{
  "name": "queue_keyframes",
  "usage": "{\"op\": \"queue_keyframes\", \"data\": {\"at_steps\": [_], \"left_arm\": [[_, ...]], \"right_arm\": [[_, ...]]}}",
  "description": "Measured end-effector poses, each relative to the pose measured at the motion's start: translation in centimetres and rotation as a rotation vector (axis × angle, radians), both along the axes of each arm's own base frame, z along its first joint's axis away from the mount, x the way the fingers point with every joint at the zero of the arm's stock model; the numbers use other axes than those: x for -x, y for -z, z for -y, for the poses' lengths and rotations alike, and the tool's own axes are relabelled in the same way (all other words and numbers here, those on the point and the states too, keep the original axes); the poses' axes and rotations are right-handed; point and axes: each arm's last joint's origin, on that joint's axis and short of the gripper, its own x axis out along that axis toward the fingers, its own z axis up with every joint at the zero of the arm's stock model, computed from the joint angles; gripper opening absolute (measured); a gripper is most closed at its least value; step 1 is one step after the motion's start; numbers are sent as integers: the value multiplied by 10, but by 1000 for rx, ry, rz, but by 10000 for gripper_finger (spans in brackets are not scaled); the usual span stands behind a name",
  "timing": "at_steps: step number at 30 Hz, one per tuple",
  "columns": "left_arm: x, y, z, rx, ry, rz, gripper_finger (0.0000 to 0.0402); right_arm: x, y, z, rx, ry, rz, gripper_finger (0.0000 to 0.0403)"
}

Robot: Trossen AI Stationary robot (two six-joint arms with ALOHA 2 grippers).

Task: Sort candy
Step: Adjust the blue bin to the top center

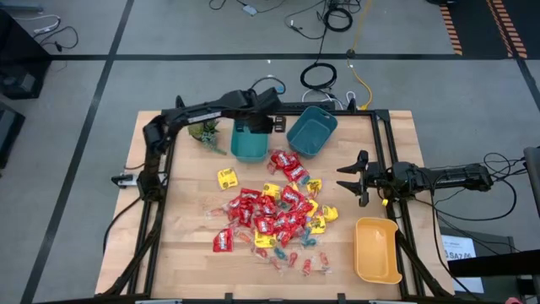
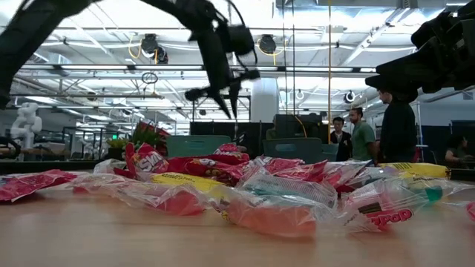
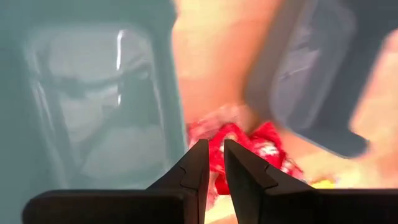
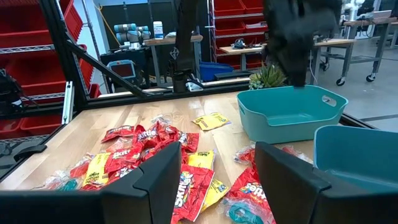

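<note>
Only the high view takes in the whole layout: the candy (image 1: 274, 215) lies in a loose heap mid-table, between the two arms, with one yellow packet (image 1: 227, 178) apart from it. The left gripper (image 1: 257, 125) hangs over the teal bin (image 1: 247, 145); a second, bluer bin (image 1: 310, 132) stands tilted just beside it, and a small plant (image 1: 205, 131) sits on the bin's other side. The right gripper (image 1: 348, 178) waits beside the heap, with a yellow bin (image 1: 376, 250) near it.

The left wrist view shows what the others do not: the left fingers (image 3: 198, 171) nearly together with only a thin slit between them and nothing in it, the teal bin's smooth plastic floor beneath, and red wrappers past its wall.

The right wrist view shows the right fingers (image 4: 163, 177) about half open and empty, glossy red and yellow packets ahead on pale wood.

The low view shows crinkled clear twist-wraps up close and people standing in the room behind.
</note>
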Motion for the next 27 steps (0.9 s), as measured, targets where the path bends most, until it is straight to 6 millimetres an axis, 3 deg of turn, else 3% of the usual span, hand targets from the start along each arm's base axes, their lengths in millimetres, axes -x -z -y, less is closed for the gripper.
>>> {"op": "queue_keyframes", "data": {"at_steps": [6, 13, 21, 27], "left_arm": [[4, -46, 44, -186, 178, 49, 59], [1, -76, 122, -281, 423, 135, 59], [0, -84, 216, -314, 583, 204, 59], [7, -82, 253, -314, 783, 191, 59]], "right_arm": [[0, 0, 0, 0, 0, 0, 196], [0, 0, 0, 0, 0, 0, 196], [0, 0, 0, 0, 0, 0, 196], [0, 0, 0, 0, 0, 1, 196]]}}
